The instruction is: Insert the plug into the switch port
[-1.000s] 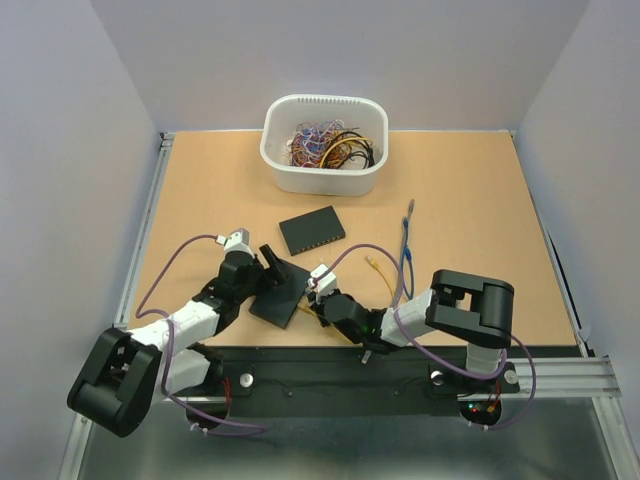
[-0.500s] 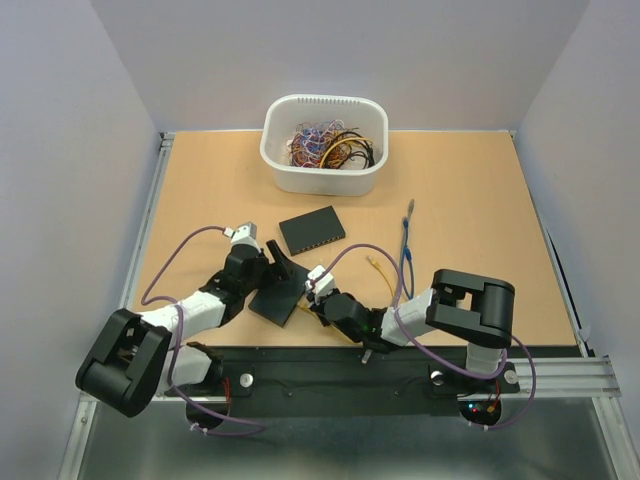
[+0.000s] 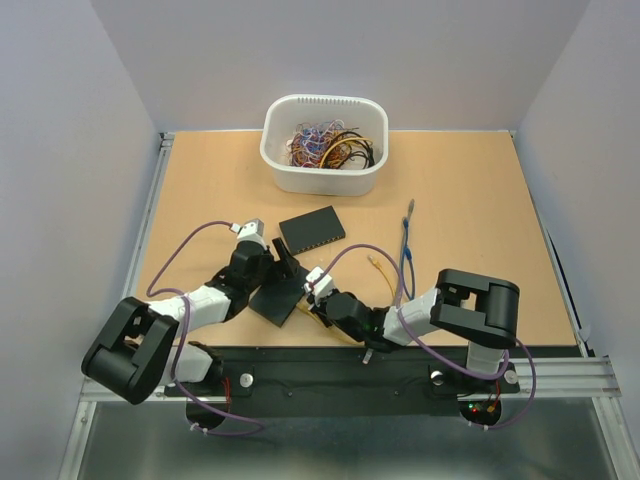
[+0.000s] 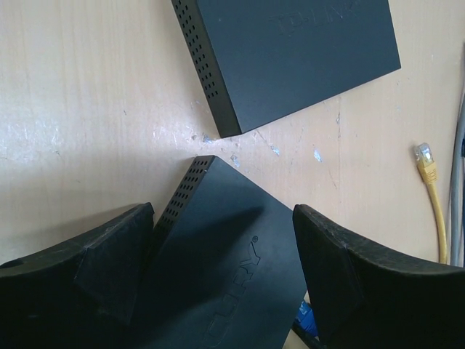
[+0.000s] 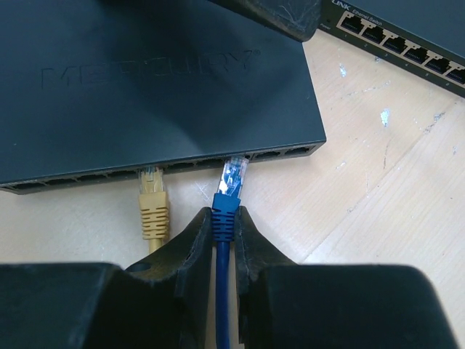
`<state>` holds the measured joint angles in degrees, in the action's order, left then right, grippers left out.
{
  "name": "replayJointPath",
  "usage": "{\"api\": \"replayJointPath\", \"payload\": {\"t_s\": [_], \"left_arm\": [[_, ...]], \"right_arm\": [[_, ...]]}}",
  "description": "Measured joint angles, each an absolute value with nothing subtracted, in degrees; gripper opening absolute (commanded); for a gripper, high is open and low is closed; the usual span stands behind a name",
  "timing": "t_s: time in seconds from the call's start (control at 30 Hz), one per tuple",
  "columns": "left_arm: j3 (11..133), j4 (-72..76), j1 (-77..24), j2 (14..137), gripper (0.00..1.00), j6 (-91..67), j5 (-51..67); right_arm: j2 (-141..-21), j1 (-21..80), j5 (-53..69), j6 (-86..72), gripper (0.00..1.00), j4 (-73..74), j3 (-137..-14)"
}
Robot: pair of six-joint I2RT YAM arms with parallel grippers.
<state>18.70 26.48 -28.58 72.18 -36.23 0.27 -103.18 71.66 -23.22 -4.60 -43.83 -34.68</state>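
While the right pincer (image 5: 223,225) is closed on the boot of the blue plug (image 5: 231,182), the plug's clear tip sits at the mouth of a port in the near switch (image 5: 145,87). It is just beside the yellow plug (image 5: 152,196) already seated in that switch's port row, and it does not look fully home. The main risk, as I judge it, is a jam: the tip seems slightly angled to the switch's front face, so a straight push could catch it on the port's edge instead of sliding in. Because the grip is on the soft boot rather than the hard connector, the plug might also pivot or slip back between the fingers under load. The left pincer (image 4: 221,240) stands spread wide over the switch's top, not clamped on it, and I cannot tell whether it presses down. If it does not, the push could skid the switch across the table (image 5: 378,189) past the second switch (image 5: 407,43) lying just off its far corner. Drifting along the port row could nudge the yellow plug.
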Motion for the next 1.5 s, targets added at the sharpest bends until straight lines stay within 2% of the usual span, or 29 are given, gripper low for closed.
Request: {"api": "replayJointPath", "payload": {"t_s": [0.2,0.63,1.1,1.5], "left_arm": [[18.81,28.12,-29.78,73.47,0.88,-35.48,-1.28],[19.62,30.74,-31.92,75.99,0.87,-34.89,-2.87],[16.99,33.41,-33.50,74.39,0.87,-35.05,-6.17],[13.91,37.32,-34.50,73.38,0.87,-34.68,-13.69]], "right_arm": [[-102.67,70.96,-21.30,-3.55,0.00,-43.13,-34.68],[-100.12,64.20,-5.52,-3.62,0.00,-39.03,-34.70],[-100.62,62.17,-1.04,-5.76,0.00,-39.48,-35.14],[-103.07,60.95,4.05,-3.18,0.01,-24.14,-46.33]]}}
